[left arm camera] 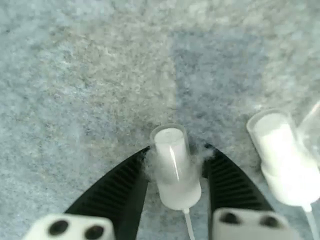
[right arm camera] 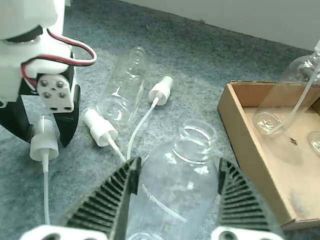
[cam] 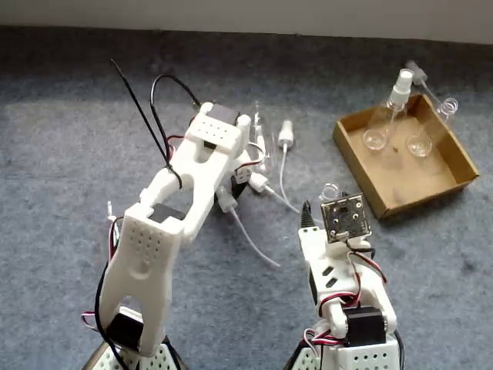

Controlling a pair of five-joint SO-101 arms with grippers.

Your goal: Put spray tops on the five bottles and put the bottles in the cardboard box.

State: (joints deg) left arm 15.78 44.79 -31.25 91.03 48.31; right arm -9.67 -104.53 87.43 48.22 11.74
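On grey carpet point(cam: 62, 116), left to right: capping step in hand, bottle gripped, top not yet.
Left claw point(left arm camera: 177, 149) is closing on a top point(left arm camera: 172, 175), its tube trailing. A spare top point(right arm camera: 100, 127) and a loose bottle point(right arm camera: 125, 82) lie just beside it. Right claw point(right arm camera: 178, 162) clamps an open-necked bottle point(right arm camera: 185, 185). Box point(cam: 356, 166), far right, holds several bottles, one capped point(cam: 400, 83). Next, by my judgement: line the tube over the neck, feed it in, seat the top. A pale wall strip point(cam: 308, 15) runs behind.

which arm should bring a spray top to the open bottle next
Left. The left end effector is closing on a spray top with its tube lying free, while the right end effector holds the open bottle, neck clear.
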